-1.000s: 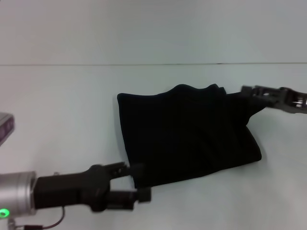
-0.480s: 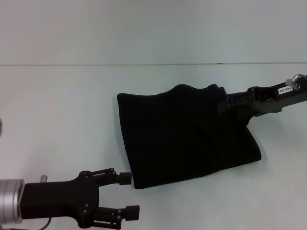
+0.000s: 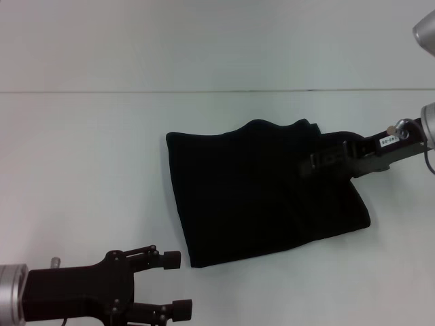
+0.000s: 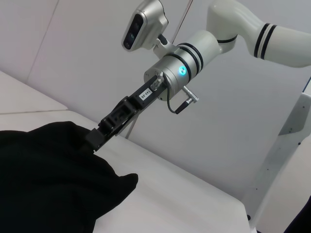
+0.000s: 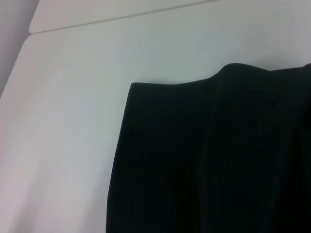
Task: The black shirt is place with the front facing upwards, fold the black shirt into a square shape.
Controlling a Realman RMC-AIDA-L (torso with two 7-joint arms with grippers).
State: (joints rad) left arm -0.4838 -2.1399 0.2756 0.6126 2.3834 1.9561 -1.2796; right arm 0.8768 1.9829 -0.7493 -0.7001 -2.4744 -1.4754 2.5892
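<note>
- The counter is a plain white surface; a thin seam line runs across it on the far side, beyond the cloth.
- The black shirt lies folded on the counter, a little to the robot's right of centre, as a compact, roughly four-sided bundle. No lettering or label shows on it.
- Its long axis runs from the far left corner to the near right corner; the far edge is wavy, with a raised hump, and the near edge slants, so the shape is skewed rather than square.
- In the right wrist view the shirt fills the near part of the picture, with one clean corner and soft lengthwise creases.
- The right pincer reaches in from the right and lies over the shirt's far right part, its tip still above the cloth. Black on black, I cannot tell whether its fingers are parted or clenched.
- In the left wrist view the right pincer hovers over the shirt near its raised edge; the silver wrist behind it shows a lit teal ring.
- The left pincer is released, its two fingers spread apart, and sits low at the near left, just beside the shirt's near left corner without touching it.
- Nothing else lies between either pincer and the shirt.
</note>
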